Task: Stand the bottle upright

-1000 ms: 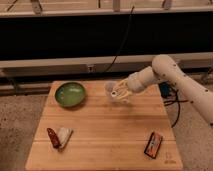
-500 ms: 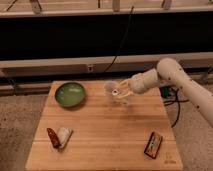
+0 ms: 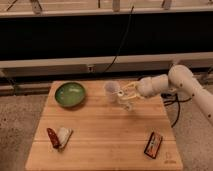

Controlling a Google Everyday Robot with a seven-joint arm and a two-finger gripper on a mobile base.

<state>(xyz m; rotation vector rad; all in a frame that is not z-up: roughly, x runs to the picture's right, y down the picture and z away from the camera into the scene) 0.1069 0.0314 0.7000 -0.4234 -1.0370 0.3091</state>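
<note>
My gripper [image 3: 125, 95] is over the back middle of the wooden table [image 3: 100, 150], just right of a translucent whitish cup [image 3: 111, 91]. It looks shut on the small clear bottle [image 3: 125, 103]. The bottle hangs roughly upright from the gripper, with its lower end well above the tabletop. Its white top shows at the gripper's fingertips. The white arm [image 3: 175, 82] reaches in from the right.
A green bowl [image 3: 70, 93] stands at the back left. A red and white packet [image 3: 59, 137] lies at the front left. A dark snack bar [image 3: 153, 145] lies at the front right. A cable hangs behind the table.
The arm and gripper have shifted slightly right beside the cup, with the bottle still in the gripper. Nothing else moved.
</note>
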